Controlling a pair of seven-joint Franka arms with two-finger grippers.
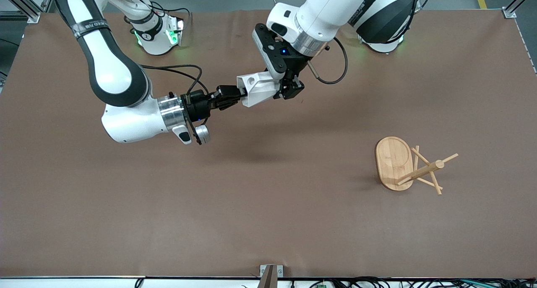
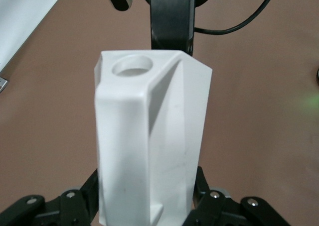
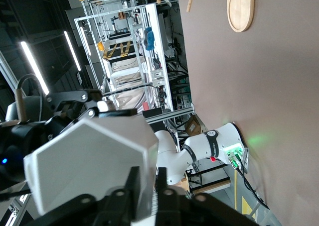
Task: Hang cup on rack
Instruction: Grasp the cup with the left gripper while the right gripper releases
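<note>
The white faceted cup [image 1: 258,89] hangs in the air over the middle of the table, on its side, held by both grippers. My left gripper [image 1: 283,89] is shut on its body; in the left wrist view [image 2: 147,198] the fingers [image 2: 202,186] press both sides of the cup [image 2: 149,136], and the handle's round hole [image 2: 132,65] faces the camera. My right gripper [image 1: 238,97] is shut on the cup's rim wall; in the right wrist view [image 3: 148,188] it pinches the wall of the cup [image 3: 89,156]. The bamboo rack [image 1: 413,166] is toward the left arm's end of the table and stands upright on its base.
The brown table mat [image 1: 168,204] spreads under both arms. The rack's oval base [image 3: 240,7] shows at the edge of the right wrist view. A metal bracket [image 1: 270,273] sits at the table edge nearest the front camera.
</note>
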